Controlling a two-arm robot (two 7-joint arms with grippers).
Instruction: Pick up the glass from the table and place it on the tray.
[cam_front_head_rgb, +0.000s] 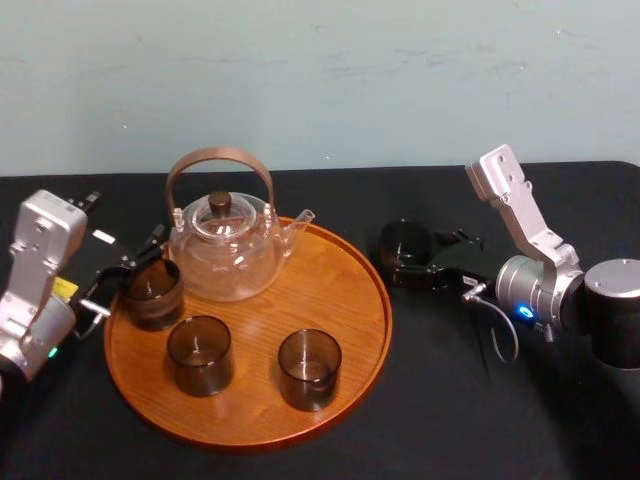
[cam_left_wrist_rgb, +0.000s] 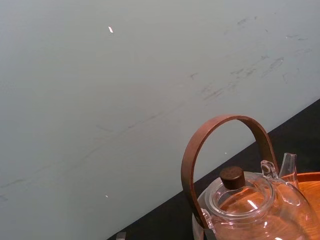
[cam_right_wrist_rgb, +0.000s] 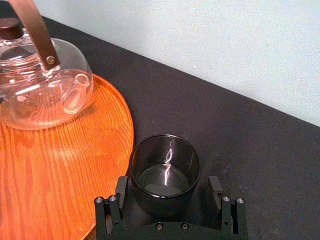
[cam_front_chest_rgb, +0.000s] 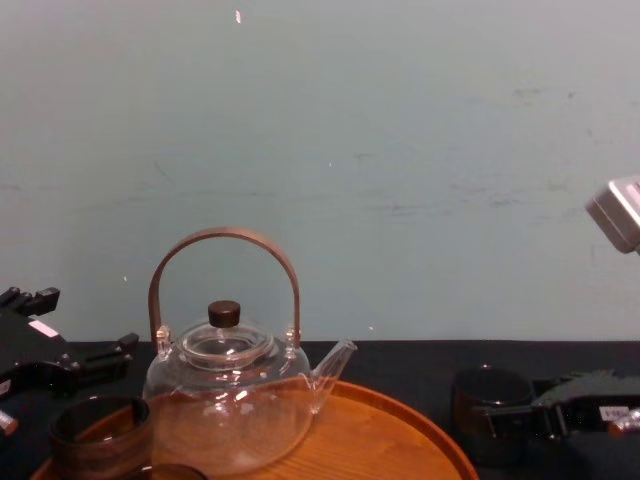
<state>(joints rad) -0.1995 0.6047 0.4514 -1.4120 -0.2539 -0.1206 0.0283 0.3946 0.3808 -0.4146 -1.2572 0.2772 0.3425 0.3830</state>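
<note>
A dark smoky glass (cam_front_head_rgb: 405, 243) (cam_right_wrist_rgb: 165, 172) stands upright on the black table (cam_front_head_rgb: 480, 400), just right of the round wooden tray (cam_front_head_rgb: 340, 290). My right gripper (cam_front_head_rgb: 420, 258) (cam_right_wrist_rgb: 168, 192) is open around it at table level, one finger on each side with a small gap to the glass wall. In the chest view the glass (cam_front_chest_rgb: 490, 400) and the right gripper (cam_front_chest_rgb: 545, 415) sit low at the right. My left gripper (cam_front_head_rgb: 135, 258) hangs at the tray's left edge, fingers apart, just behind another dark glass (cam_front_head_rgb: 152, 293) standing on the tray.
A clear glass teapot (cam_front_head_rgb: 225, 250) with an arched brown handle stands at the back of the tray. Two more dark glasses (cam_front_head_rgb: 199, 353) (cam_front_head_rgb: 309, 368) stand near the tray's front. The tray's back right part is bare wood. A pale wall rises behind the table.
</note>
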